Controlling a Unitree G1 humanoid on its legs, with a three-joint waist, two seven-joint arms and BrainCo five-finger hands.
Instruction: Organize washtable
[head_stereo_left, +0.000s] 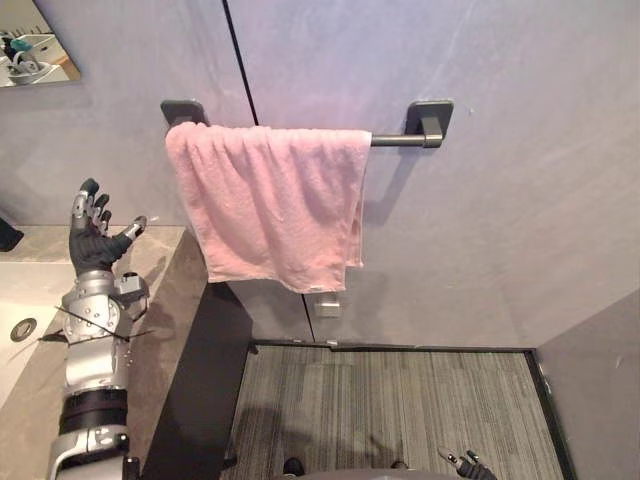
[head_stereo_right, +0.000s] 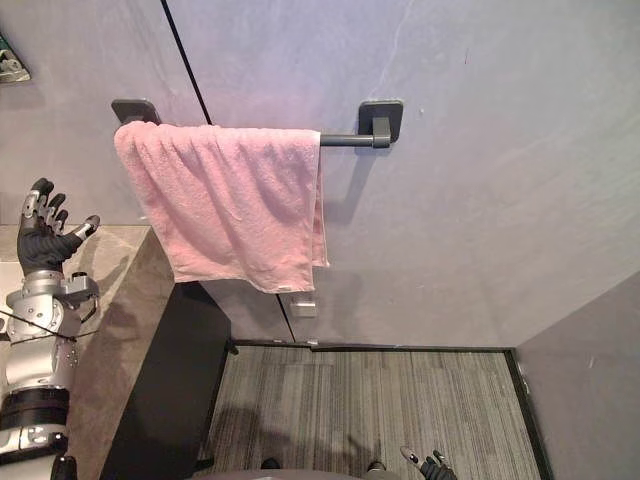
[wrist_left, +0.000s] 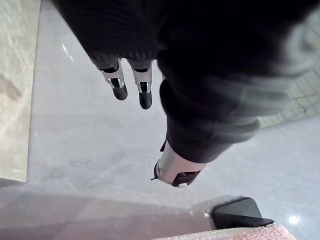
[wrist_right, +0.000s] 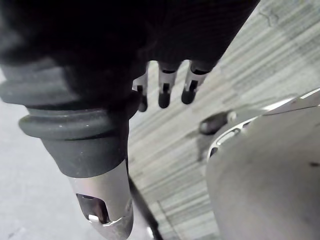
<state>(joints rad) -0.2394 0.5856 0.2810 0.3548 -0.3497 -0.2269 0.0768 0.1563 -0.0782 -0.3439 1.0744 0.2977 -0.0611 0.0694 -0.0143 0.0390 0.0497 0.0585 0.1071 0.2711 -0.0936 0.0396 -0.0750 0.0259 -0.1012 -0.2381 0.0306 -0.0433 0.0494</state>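
**Pink towel on the bar, both hands empty**

Found the pink towel (head_stereo_left: 275, 205) draped over the dark towel bar (head_stereo_left: 400, 140) on the grey wall, bunched toward the bar's left end, with the right end exposed. Saw the left hand (head_stereo_left: 92, 240) raised above the stone washtable (head_stereo_left: 165, 270), beside the white sink (head_stereo_left: 20, 290) and well apart from the towel. Read its fingers (wrist_left: 120, 85) as straight and spread, thumb out, holding nothing. Spotted the right hand (head_stereo_left: 462, 464) low over the striped floor (head_stereo_left: 400, 400), fingers (wrist_right: 164, 92) hanging loosely straight, nothing in its grasp. Noted a mirror (head_stereo_left: 35, 45) high on the wall at the left.
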